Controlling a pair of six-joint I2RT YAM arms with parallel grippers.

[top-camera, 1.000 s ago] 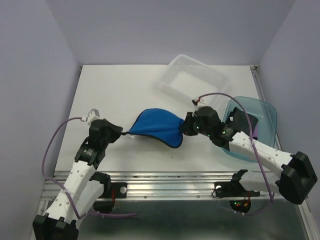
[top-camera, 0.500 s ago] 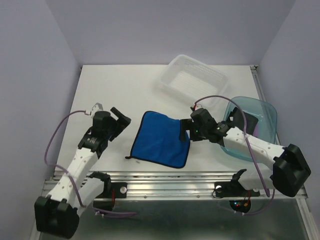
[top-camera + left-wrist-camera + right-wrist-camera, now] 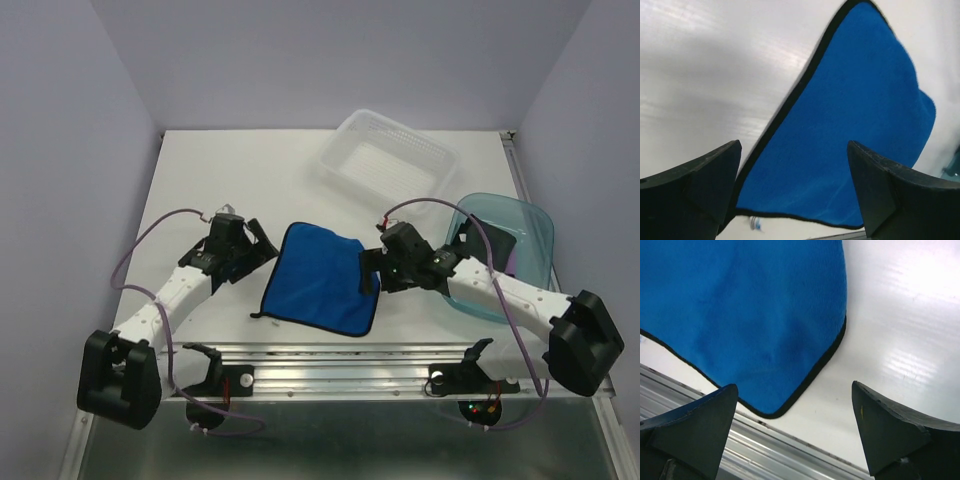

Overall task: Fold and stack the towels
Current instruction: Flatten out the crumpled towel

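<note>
A bright blue towel (image 3: 320, 290) with dark edging lies spread flat on the white table (image 3: 220, 180), near the front edge. My left gripper (image 3: 256, 250) is open just beside the towel's left edge, holding nothing. In the left wrist view the towel (image 3: 850, 125) fills the space past the open gripper (image 3: 795, 200). My right gripper (image 3: 367, 272) is open over the towel's right edge, also empty. The right wrist view shows the towel's (image 3: 740, 305) near right corner past the wide-apart fingers (image 3: 900, 435). Something dark (image 3: 492, 238) lies in the tray, partly hidden by my right arm.
A white perforated basket (image 3: 390, 160) stands at the back, right of centre. A translucent blue-green tray (image 3: 535, 235) sits at the right, under my right forearm. The aluminium rail (image 3: 765, 455) runs along the table's front edge, close to the towel.
Both grippers opened and let go of the blue towel, which dropped from a stretched, lifted shape to lie flat. The left arm then swung in toward the towel's left edge.
</note>
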